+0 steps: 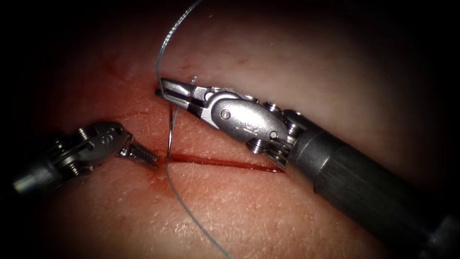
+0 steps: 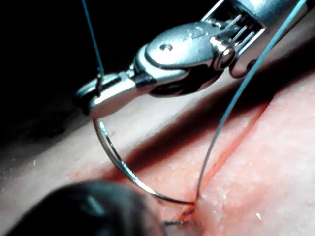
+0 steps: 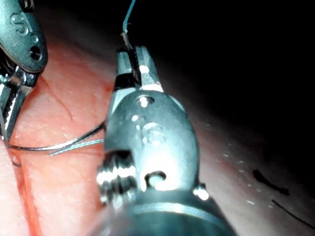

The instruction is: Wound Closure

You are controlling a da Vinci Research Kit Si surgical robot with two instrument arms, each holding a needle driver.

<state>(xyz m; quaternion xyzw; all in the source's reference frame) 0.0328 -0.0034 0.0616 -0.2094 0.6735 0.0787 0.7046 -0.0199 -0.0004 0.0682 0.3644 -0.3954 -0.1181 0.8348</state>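
Observation:
My right tool (image 1: 168, 90) comes in from the right, and its jaws are shut on the curved needle (image 1: 170, 129) near its tail end. From there the needle arcs down, and its point is in the tissue (image 1: 268, 211) at the left end of the cut (image 1: 225, 164). In the left wrist view the needle (image 2: 123, 169) is seen entering the tissue beside the thread (image 2: 231, 113). Thread (image 1: 163, 43) rises from the needle's tail, and a second strand (image 1: 191, 216) trails toward the front. My left tool (image 1: 143, 156) lies open just left of the entry point, with nothing seen in it.
Red fluid (image 1: 165, 180) stains the tissue around the cut's left end and fills the cut. The right tool's thick shaft (image 1: 364, 192) crosses the lower right over the tissue. In the right wrist view the left tool (image 3: 17, 54) stands close beside the right tool's jaws (image 3: 134, 61).

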